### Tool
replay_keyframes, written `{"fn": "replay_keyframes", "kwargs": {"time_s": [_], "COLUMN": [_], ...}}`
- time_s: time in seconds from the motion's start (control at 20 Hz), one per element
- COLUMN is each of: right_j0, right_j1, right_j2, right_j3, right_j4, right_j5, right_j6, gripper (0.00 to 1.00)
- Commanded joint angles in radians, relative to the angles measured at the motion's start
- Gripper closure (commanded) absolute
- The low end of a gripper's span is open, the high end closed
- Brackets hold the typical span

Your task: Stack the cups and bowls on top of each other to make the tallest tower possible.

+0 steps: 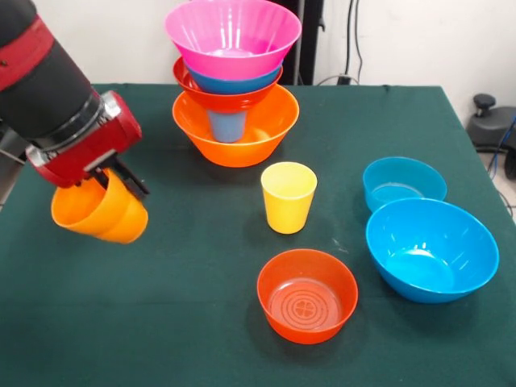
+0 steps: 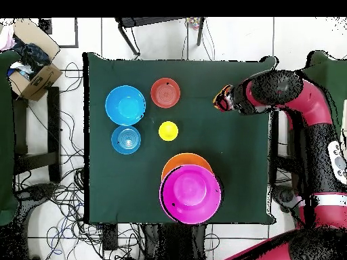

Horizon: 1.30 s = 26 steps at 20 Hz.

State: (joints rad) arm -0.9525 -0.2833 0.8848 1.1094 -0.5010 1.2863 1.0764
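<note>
Well left of the tower [image 1: 232,76], the gripper [image 1: 109,181] clamps the orange cup [image 1: 101,211] by its rim, tilted, lifted clear, presumably bound for the pink bowl [image 1: 233,32] on top.

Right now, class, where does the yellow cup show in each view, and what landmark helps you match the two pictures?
Front view: yellow cup stands upright mid-table, in front of the tower.
Overhead view: yellow cup at the table's centre, above the tower.
Shared landmark: the red bowl, next to the cup on the side away from the tower.
</note>
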Motion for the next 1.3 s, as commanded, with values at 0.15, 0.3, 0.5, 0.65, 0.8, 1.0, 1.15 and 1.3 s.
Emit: {"fn": "replay_keyframes", "kwargs": {"time_s": [0.15, 0.3, 0.5, 0.65, 0.8, 1.0, 1.15, 1.3], "right_j0": [0.024, 0.019, -0.011, -0.036, -0.056, -0.069, -0.084, -0.085], "right_j1": [-0.108, -0.157, -0.24, -0.309, -0.372, -0.422, -0.459, -0.509], "right_j2": [0.007, 0.0, 0.007, 0.019, 0.027, 0.045, 0.05, 0.035], "right_j3": [0.03, 0.066, 0.153, 0.217, 0.272, 0.343, 0.403, 0.463], "right_j4": [-0.007, 0.01, 0.027, 0.046, 0.042, 0.009, -0.028, -0.025], "right_j5": [0.186, 0.249, 0.254, 0.217, 0.117, -0.015, -0.115, -0.194], "right_j6": [-0.321, -0.282, -0.246, -0.207, -0.164, -0.145, -0.136, -0.051], "gripper": [1.0, 1.0, 1.0, 1.0, 1.0, 1.0, 1.0, 1.0]}}
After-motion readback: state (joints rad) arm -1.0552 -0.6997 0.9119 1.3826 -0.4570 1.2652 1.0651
